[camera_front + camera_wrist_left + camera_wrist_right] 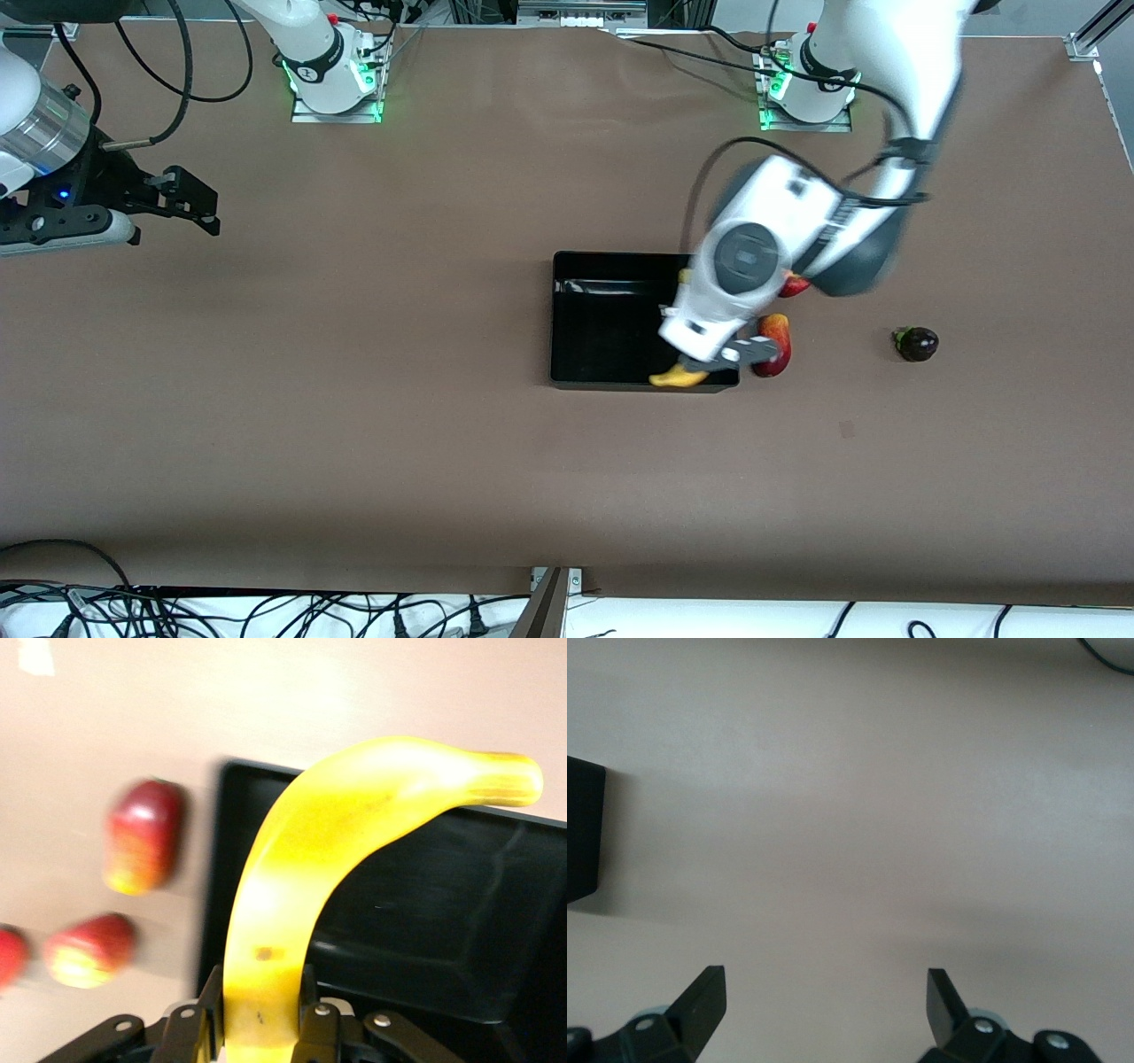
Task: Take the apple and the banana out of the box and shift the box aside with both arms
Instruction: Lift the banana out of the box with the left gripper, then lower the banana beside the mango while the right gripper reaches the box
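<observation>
the brown tabletop [372,408] carries the black box [602,328] at its middle. my left gripper [257,1028] hangs over the box's end toward the left arm, clamped on the banana [292,904], whose tip shows above the box's nearer wall. my right gripper [824,1005] waits spread wide over bare tabletop at the right arm's end. a red apple [775,344] lies just beside the box, another red fruit [795,285] farther from the camera, a dark fruit [916,343] well apart.
</observation>
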Robot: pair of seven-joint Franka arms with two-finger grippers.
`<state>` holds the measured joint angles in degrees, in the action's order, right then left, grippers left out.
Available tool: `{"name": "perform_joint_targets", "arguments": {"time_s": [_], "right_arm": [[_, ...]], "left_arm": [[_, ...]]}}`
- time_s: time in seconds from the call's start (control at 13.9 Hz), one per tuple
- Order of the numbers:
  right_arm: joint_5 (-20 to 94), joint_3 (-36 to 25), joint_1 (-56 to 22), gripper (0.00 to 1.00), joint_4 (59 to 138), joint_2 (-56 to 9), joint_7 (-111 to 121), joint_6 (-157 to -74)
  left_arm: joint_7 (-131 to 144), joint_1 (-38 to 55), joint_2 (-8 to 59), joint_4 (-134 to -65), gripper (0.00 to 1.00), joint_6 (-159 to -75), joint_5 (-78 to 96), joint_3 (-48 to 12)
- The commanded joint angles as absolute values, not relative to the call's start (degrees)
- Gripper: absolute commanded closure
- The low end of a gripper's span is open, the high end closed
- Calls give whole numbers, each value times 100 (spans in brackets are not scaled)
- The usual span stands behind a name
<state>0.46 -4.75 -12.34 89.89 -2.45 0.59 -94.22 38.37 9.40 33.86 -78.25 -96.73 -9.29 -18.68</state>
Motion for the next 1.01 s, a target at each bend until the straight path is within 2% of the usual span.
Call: {"name": "perform_joint_targets", "arguments": {"time_s": [0.0,0.22,0.43,0.58,0.72,0.79,0.87,0.94], "right_arm": [[149,-457,-1274,0,8956,-429,114,-9431],[141,-431,-1554,0,8991,-1052,149,-9369],[184,-396,-1879,0,8991,-1292,361,-9324],[316,-396,-2310,0,8965,-1485,-338,-9701],[500,-387,-2635,0,8965,-1695,-1218,-10097],[710,-387,-2811,0,8956,-1818,-1561,-10334],[877,-387,-2952,0,8947,-1950,-1886,-10580],[957,-387,-3127,0,8947,-2090,-2220,-10860]], "left_arm": [[2605,-40,3366,-7962,100,-9457,-1072,-1916],[1439,-902,3462,-8392,100,-9807,-1292,-1898],[440,-1440,3481,-9181,99,-10886,-1449,-1881],[422,-1581,3463,-9858,99,-11781,-1695,-1881],[422,-1678,3463,-10273,94,-12381,-1810,-1881],[413,-1731,3489,-10335,78,-12497,-1811,-1881],[430,-1731,3507,-10319,1,-12489,-1802,-1881],[448,-1731,3481,-10284,0,-12454,-1802,-1890]]}}
